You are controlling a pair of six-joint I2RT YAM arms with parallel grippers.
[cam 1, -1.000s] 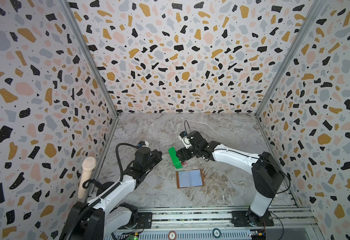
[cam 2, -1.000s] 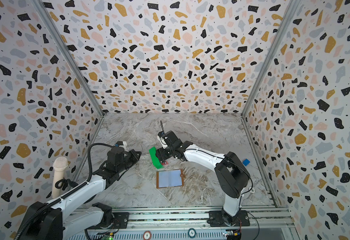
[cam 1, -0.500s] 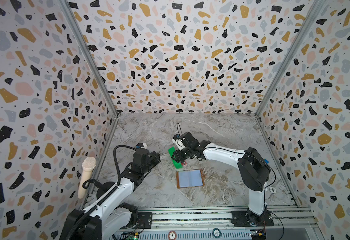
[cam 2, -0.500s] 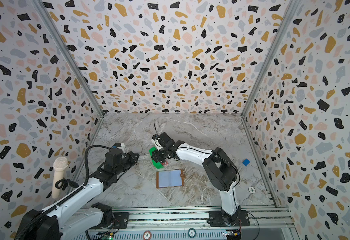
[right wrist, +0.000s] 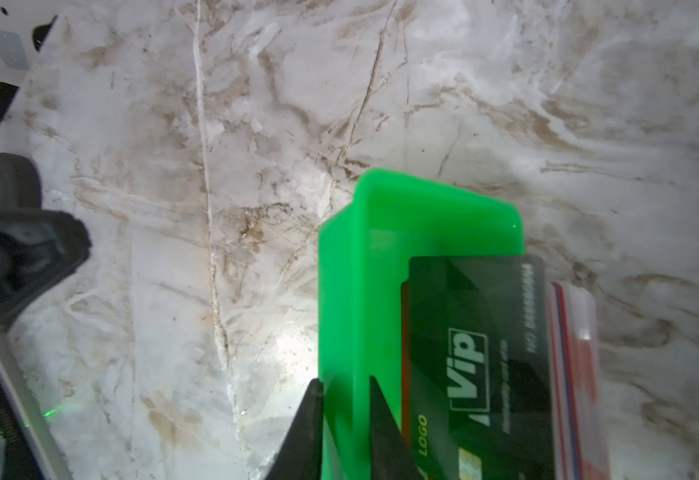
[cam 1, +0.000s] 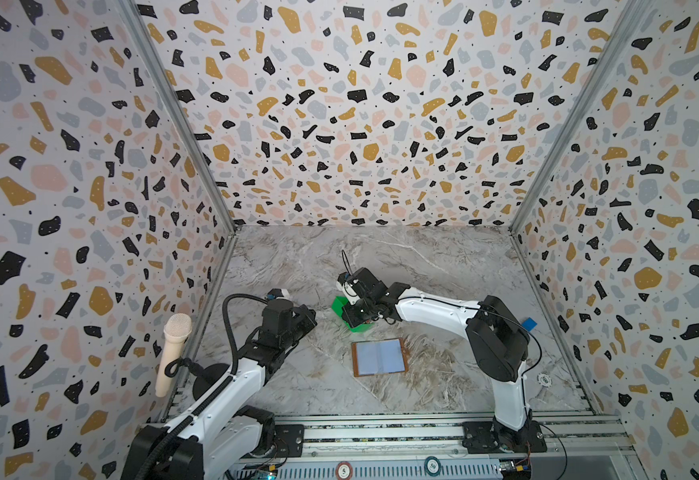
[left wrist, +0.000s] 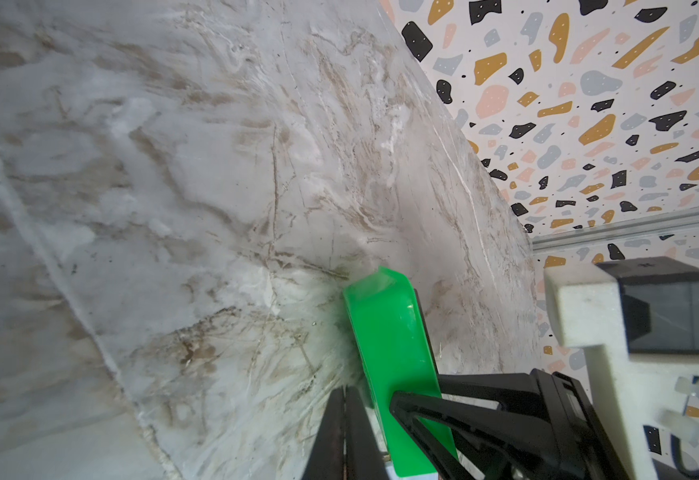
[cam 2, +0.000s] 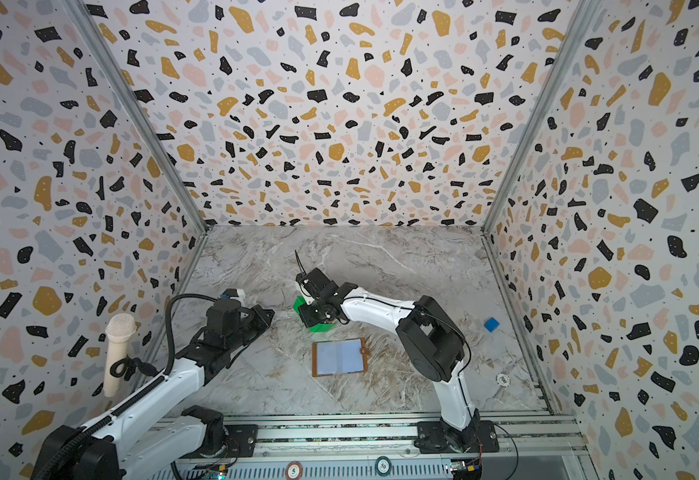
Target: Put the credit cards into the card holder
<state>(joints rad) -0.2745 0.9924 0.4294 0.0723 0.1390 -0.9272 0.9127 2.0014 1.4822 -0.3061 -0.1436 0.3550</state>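
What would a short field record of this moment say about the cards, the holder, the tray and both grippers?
credit cards: stacked in the green tray, a black one on top
green tray: on the table, just behind the card holder, apart from it
card holder: open flat, sleeves up, no card seen in them
right gripper: shut on the tray's wall, one finger inside, one outside
left gripper: shut, empty, left of the tray
progress: no card in the holder yet
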